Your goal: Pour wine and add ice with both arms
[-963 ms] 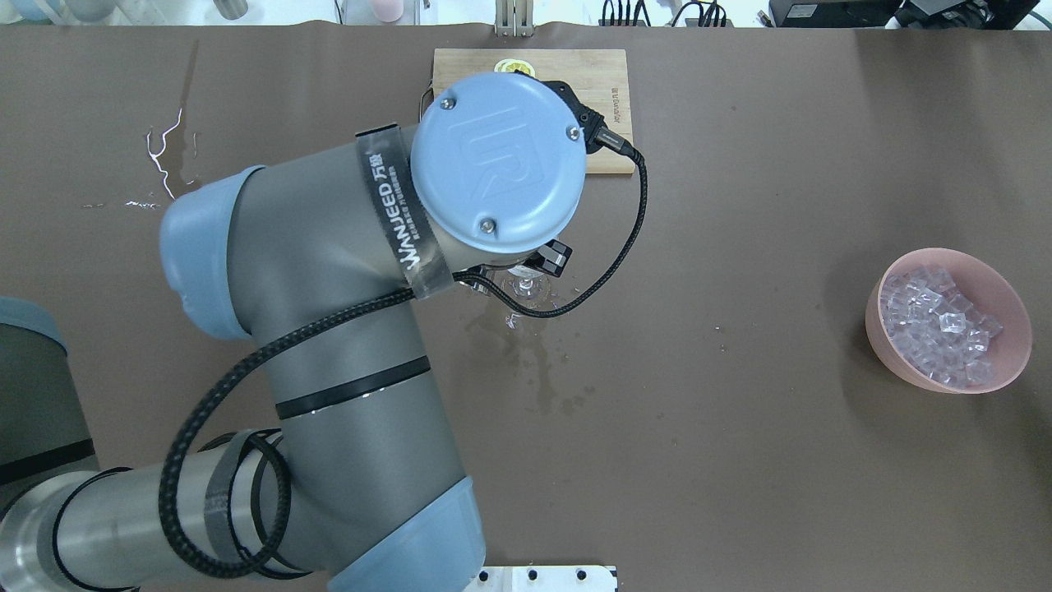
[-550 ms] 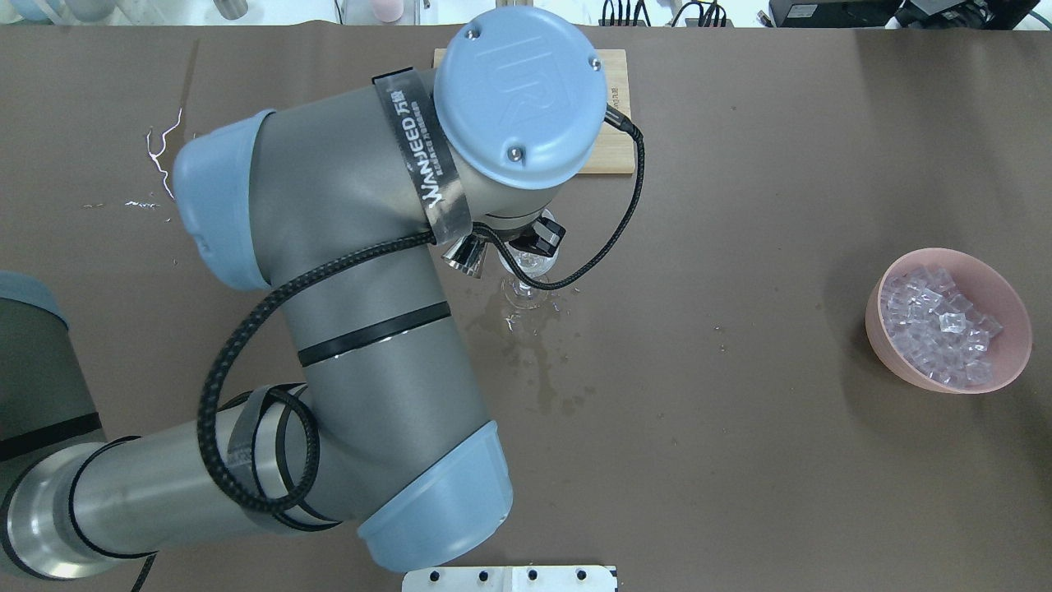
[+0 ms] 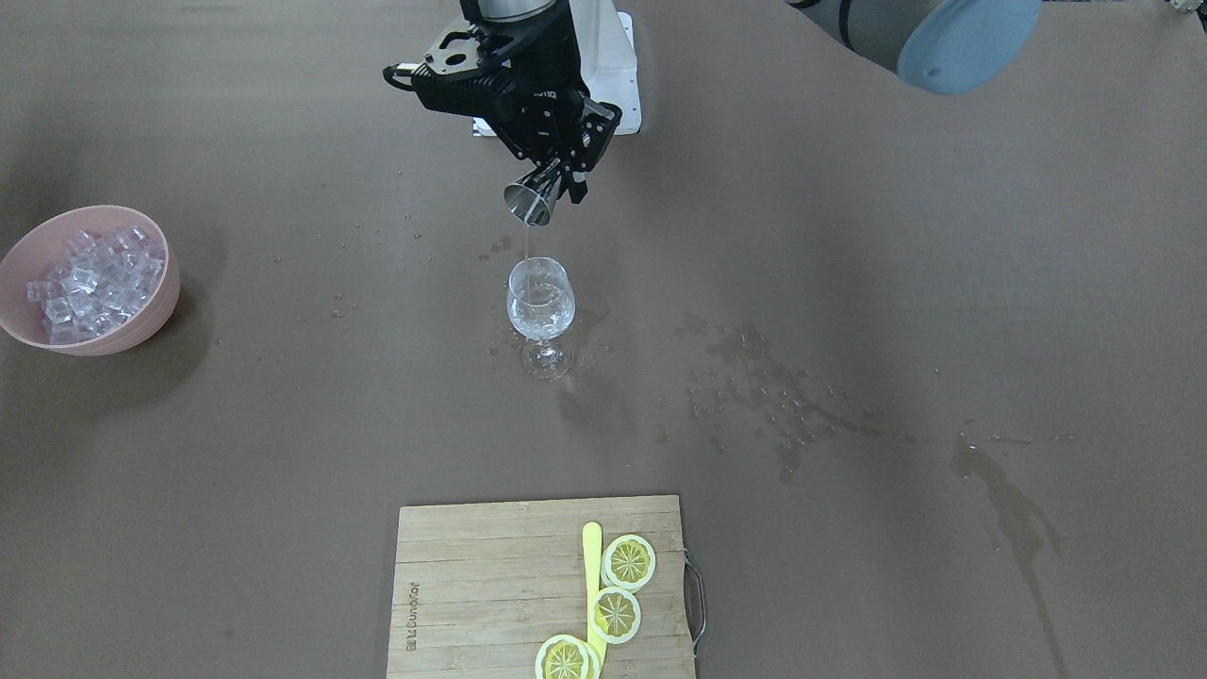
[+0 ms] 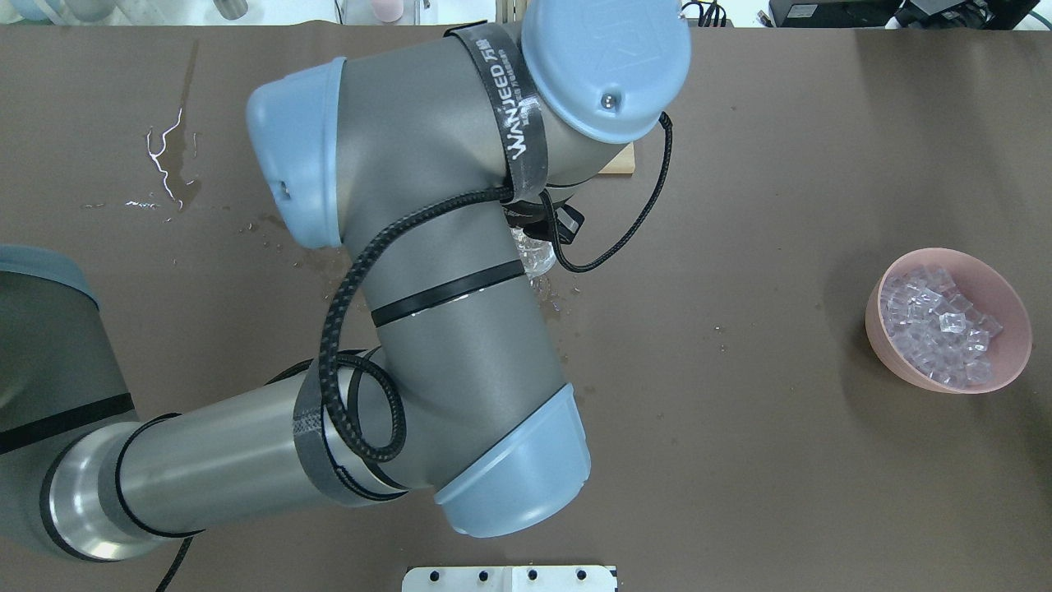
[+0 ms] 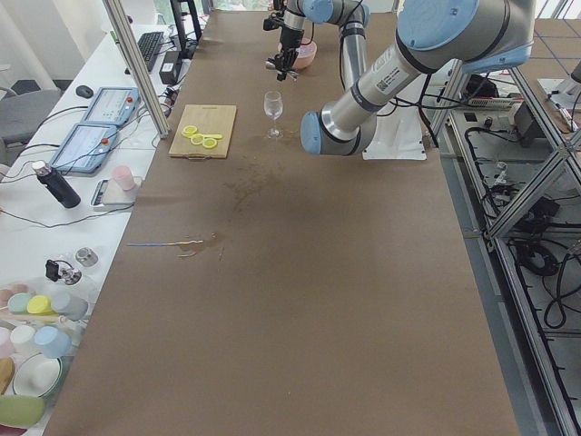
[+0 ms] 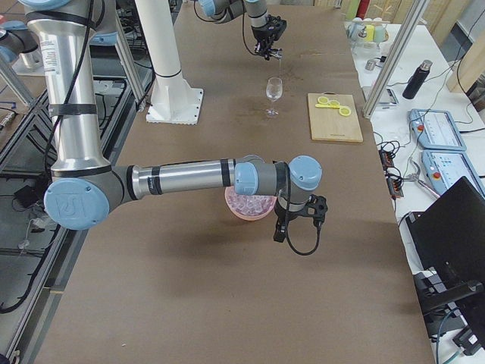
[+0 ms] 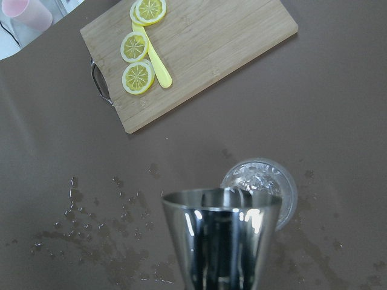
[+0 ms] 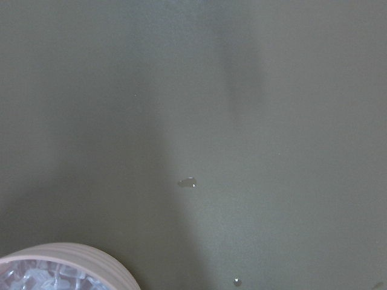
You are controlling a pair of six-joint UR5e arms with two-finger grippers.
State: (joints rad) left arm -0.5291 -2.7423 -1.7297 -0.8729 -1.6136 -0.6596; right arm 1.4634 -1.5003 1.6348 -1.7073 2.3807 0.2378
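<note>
Pouring step: clamped tilted steel jigger in left gripper, trickled clear wine into stemmed clear glass below. Hovered right gripper by pink bowl of ice cubes, jaws untellable; likely next: ice pickup.

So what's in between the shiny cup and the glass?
A thin stream of wine, falling from the tilted metal cup into the wine glass below. The exterior front-facing view shows it.

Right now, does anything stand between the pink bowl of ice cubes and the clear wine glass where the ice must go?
Nothing stands on the brown table between the pink bowl of ice and the clear wine glass. Above the glass, though, the left gripper holds a tilted steel measuring cup, pouring.
</note>
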